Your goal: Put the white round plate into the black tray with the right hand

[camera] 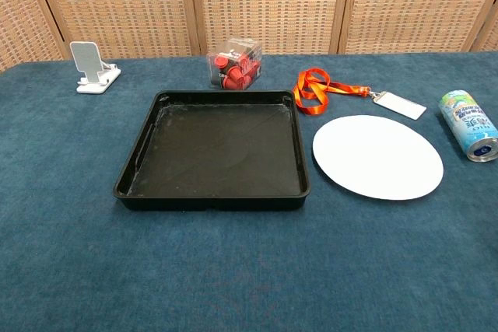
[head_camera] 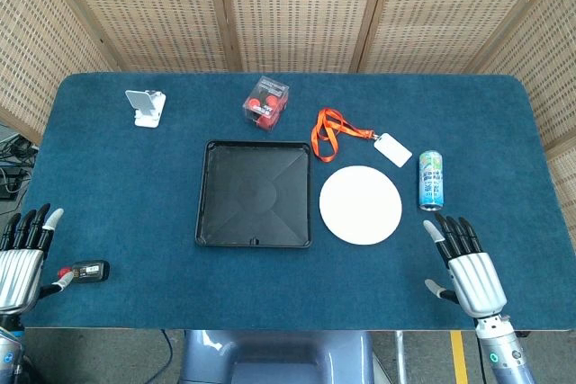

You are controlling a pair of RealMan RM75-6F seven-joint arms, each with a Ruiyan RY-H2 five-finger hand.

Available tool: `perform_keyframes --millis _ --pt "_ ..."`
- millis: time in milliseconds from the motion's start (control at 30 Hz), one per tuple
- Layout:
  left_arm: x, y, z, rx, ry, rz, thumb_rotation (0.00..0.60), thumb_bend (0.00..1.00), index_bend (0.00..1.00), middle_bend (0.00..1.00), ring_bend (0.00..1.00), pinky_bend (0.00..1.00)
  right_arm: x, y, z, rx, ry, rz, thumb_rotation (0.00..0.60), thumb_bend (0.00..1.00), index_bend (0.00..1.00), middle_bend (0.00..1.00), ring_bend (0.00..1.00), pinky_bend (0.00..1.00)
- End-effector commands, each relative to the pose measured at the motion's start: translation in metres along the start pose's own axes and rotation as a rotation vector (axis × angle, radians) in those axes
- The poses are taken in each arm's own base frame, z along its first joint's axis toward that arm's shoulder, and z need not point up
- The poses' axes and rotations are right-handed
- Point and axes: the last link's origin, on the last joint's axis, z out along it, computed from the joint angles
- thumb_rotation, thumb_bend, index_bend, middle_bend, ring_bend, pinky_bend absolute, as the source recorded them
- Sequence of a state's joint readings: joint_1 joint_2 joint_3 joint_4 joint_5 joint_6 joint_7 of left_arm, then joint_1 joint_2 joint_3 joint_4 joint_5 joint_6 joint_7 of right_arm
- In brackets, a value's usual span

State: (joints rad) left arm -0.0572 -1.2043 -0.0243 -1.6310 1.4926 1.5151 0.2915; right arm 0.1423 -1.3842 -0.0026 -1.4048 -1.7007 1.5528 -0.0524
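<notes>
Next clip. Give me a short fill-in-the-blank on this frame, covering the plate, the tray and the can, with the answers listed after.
1. The white round plate lies flat on the table, to the ____ of the black tray in the head view.
2. The black tray holds ____.
3. The drink can lies on its ____.
4. The right hand holds ____, its fingers apart.

Missing words: right; nothing; side; nothing
</notes>
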Motion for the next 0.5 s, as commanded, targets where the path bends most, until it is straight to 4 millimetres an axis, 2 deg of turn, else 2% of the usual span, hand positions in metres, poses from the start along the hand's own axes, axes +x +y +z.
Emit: perform_keyframes --millis 33,500 --pt "0.0005 0.0000 0.0002 0.001 0.002 -0.001 0.600 0.00 0.00 0.00 0.00 0.00 0.0003 -0.0003 -0.0001 0.002 0.002 0.001 0.600 0.09 0.03 0.00 0.00 0.00" --pt "0.0019 0.0006 0.0003 0.001 0.008 -0.001 0.600 0.00 0.00 0.00 0.00 0.00 0.0048 0.0002 -0.0004 0.001 0.019 0.014 0.600 0.09 0.03 0.00 0.00 0.00"
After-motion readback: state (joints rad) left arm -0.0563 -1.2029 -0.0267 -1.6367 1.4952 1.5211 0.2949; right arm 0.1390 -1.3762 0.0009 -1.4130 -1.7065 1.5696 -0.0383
